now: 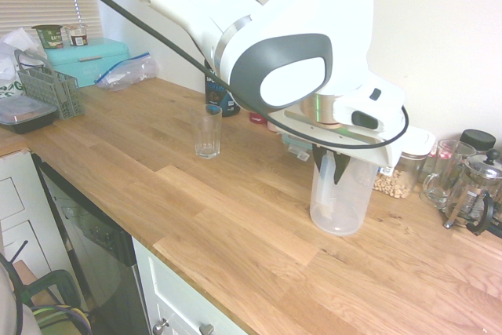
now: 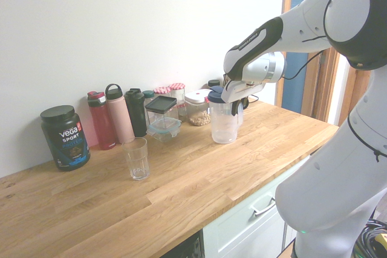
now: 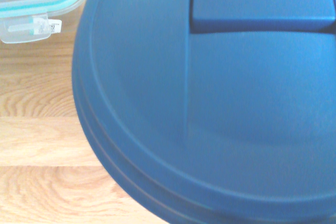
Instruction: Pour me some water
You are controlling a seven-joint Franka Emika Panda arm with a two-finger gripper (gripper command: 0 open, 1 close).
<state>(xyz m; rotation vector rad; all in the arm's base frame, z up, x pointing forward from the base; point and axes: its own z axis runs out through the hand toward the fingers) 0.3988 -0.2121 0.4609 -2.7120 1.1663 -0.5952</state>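
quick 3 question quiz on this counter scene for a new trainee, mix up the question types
1. True or false: the drinking glass lies on its side.
2. The gripper is at which item? A) the black protein tub B) the clear pitcher C) the pink bottle
3. What colour is the pitcher's lid?

Key:
1. False, it stands upright on the wooden counter, apart from the pitcher.
2. B, the fingers are shut at the pitcher's top.
3. Dark blue.
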